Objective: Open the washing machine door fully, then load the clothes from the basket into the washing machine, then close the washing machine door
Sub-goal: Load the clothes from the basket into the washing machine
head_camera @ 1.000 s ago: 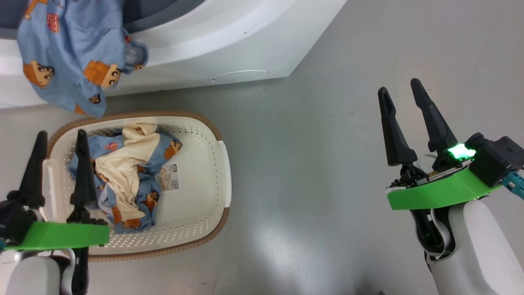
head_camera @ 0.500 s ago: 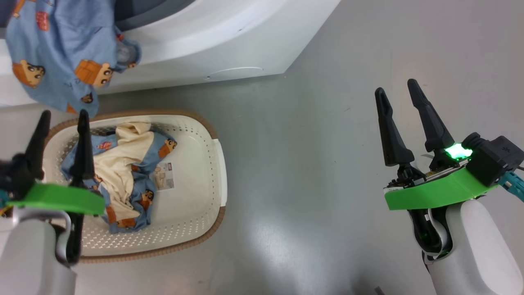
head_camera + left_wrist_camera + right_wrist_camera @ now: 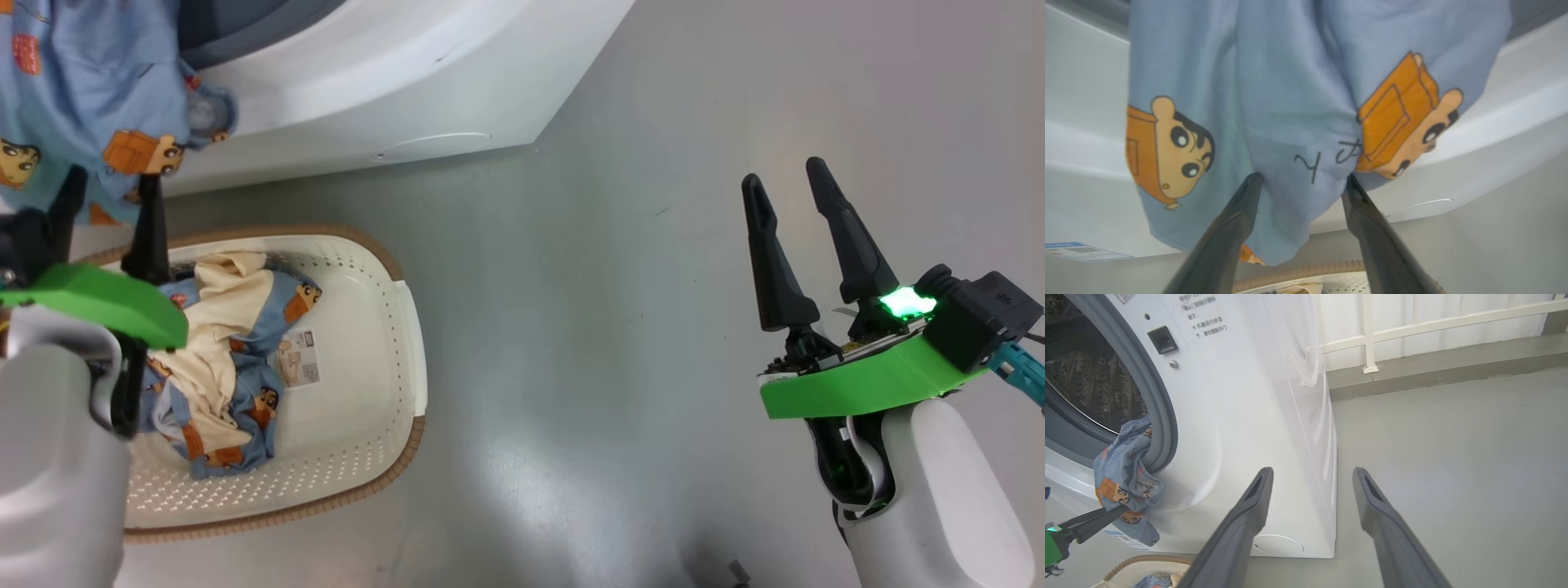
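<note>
One of the clothes, a light blue printed garment (image 3: pixel 90 90) (image 3: pixel 1298 81) (image 3: pixel 1126 486), hangs out of the washing machine's (image 3: pixel 392 90) (image 3: pixel 1241 416) open drum mouth, over the grey gasket (image 3: pixel 1155 396). My left gripper (image 3: pixel 113 175) (image 3: pixel 1303 178) is open. Its tips stand at the hanging cloth's lower part, one on each side of a fold; whether they touch it I cannot tell. More clothes (image 3: pixel 229 343), blue and cream, lie in the basket (image 3: pixel 359 359) on the floor below. My right gripper (image 3: pixel 783 172) (image 3: pixel 1312 473) is open and empty over bare floor, right of the machine. The washing machine door is out of view.
The machine's round white flap (image 3: pixel 1278 545) sits low on its front, and a blue label sticker (image 3: pixel 1073 251) is near its base. The basket's brown rim (image 3: pixel 1298 271) lies just under my left fingers. A white railing (image 3: pixel 1412 322) runs along the back wall. Grey floor spreads to the right.
My left gripper has moved down and across from over the basket to the hanging garment. The head camera has turned, shifting the whole picture leftward. My right gripper has stayed open in place.
</note>
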